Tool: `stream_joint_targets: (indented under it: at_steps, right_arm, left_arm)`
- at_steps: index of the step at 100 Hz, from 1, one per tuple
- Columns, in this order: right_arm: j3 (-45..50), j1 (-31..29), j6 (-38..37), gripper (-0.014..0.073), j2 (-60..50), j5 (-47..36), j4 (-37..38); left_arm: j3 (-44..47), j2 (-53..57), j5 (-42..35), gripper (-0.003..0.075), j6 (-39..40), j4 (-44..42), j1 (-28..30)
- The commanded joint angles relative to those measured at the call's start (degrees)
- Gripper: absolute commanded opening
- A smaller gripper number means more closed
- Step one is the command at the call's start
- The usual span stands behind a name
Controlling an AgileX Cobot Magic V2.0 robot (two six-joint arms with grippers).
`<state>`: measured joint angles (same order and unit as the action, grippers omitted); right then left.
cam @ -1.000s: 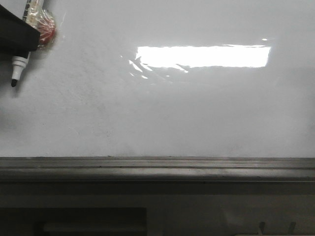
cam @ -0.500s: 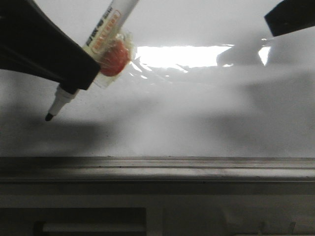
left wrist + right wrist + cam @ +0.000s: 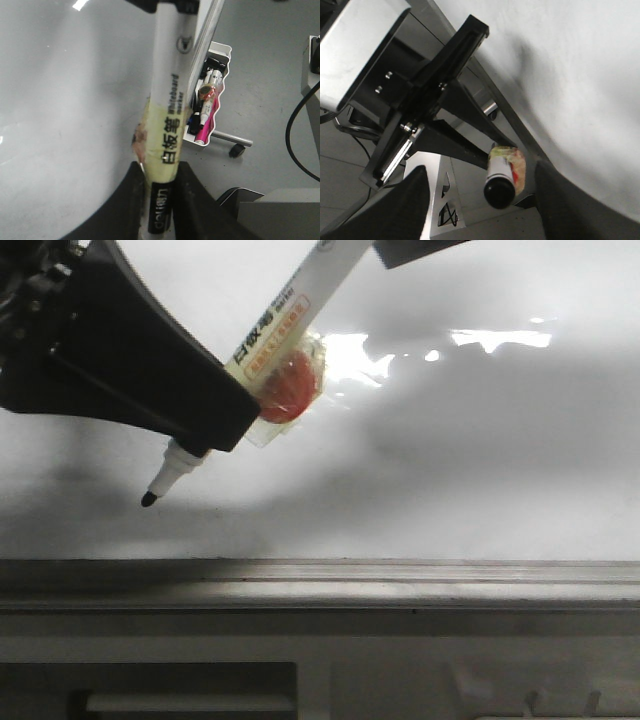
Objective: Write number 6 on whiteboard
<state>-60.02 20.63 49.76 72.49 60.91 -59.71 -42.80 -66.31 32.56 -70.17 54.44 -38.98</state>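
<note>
Our left gripper clenches the marker before the whiteboard; our released right gripper flanks its rear end.

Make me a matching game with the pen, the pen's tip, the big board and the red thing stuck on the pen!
1. marker
2. marker tip
3. whiteboard
4. taped blob

A. glossy white, no writing visible
B. black, pointing down-left
C. reddish-orange, under clear tape
D. clamped in the left gripper

Pairs: 1-D, 2-B, 3-A, 4-C
</note>
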Motion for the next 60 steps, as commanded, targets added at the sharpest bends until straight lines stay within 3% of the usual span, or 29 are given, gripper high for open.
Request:
stream_joint_targets:
  at_steps: [1, 24, 47, 60]
  right_arm:
    - [-2.4, 1.1, 0.8, 0.0415, 0.5, -0.4, -2.7]
    - [-4.4, 2.7, 0.8, 0.0399, 4.6, 1.1, -2.5]
    - [-5.8, 3.3, 1.1, 0.0158, 6.4, 2.4, -2.3]
    - [-5.8, 3.3, 2.3, -0.0047, 6.4, 3.3, -2.2]
  left_arm:
    - [-2.0, 0.7, -2.0, -0.002, 0.7, 2.1, -0.6]
    - [-2.5, 0.6, -2.3, -0.002, 0.7, 2.1, -0.6]
    - [-3.6, 0.6, -2.4, -0.002, 0.7, 2.1, -0.6]
    - [-3.6, 0.6, -2.4, -0.0019, 0.6, 2.0, -0.6]
